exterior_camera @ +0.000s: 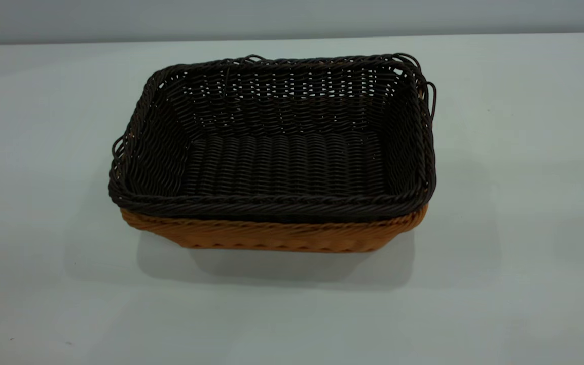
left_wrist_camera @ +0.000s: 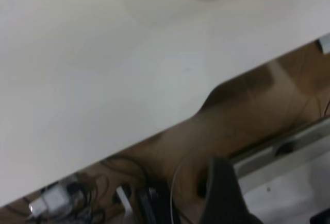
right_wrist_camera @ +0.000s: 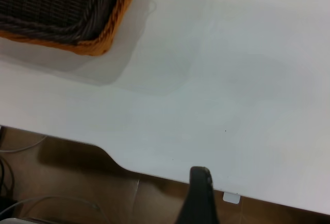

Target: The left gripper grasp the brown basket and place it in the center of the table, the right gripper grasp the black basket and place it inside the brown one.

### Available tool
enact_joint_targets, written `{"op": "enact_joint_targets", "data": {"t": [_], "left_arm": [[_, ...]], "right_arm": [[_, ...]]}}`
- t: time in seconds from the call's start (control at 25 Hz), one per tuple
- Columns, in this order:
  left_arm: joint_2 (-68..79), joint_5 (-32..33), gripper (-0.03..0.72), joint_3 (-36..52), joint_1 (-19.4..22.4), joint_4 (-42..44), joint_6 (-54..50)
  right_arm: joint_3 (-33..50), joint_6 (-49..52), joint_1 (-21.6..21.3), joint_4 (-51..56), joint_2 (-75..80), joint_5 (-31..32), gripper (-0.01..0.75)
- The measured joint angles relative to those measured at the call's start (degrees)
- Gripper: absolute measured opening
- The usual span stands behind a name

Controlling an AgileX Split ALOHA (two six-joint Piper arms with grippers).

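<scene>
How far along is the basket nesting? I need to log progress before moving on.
It looks finished. The black basket sits nested inside the brown basket, whose orange wall shows only below the dark rim, and the pair rests near the middle of the table. Nothing is in hand: neither arm appears in the exterior view, and each wrist view shows just a dark finger tip over the table edge. Nothing visible is left.

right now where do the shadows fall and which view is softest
Exterior view: the nested black basket and brown basket cast a soft double shadow forward and to both sides on the table. Right wrist view: a pale shadow spreads beside the baskets' corner, table edge fairly crisp. Left wrist view: softest, the clutter under the table is smeared.
</scene>
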Motion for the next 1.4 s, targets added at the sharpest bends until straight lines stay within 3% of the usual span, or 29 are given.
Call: {"op": "enact_joint_targets", "data": {"t": [0.28, 0.36, 0.44, 0.64, 0.76, 1.0, 1.4], "left_arm": [[-6.3, 0.1, 0.449, 0.0, 0.0, 0.0, 0.0], [-7.7, 0.2, 0.449, 0.0, 0.4, 0.0, 0.0], [-9.2, 0.3, 0.449, 0.0, 2.9, -0.2, 0.0], [-11.4, 0.5, 0.449, 0.0, 14.7, -0.2, 0.0], [-14.4, 0.5, 0.449, 0.0, 19.7, -0.2, 0.0], [-22.0, 0.9, 0.449, 0.0, 25.4, -0.2, 0.0], [-23.5, 1.1, 0.449, 0.0, 25.8, -0.2, 0.0]], "right_arm": [[0.0, 0.0, 0.0, 0.0, -0.1, -0.1, 0.544], [0.0, 0.0, -1.7, 0.1, -0.6, -0.1, 0.544], [0.0, 0.0, -4.9, 0.1, -1.7, -0.1, 0.544], [0.0, 0.0, -14.7, 0.1, -8.5, -0.1, 0.544], [0.0, 0.0, -18.3, 0.1, -15.3, 0.0, 0.544], [0.0, 0.0, -18.9, 0.0, -20.0, 0.7, 0.544], [0.0, 0.0, -18.9, 0.0, -20.0, 0.8, 0.544]]}}
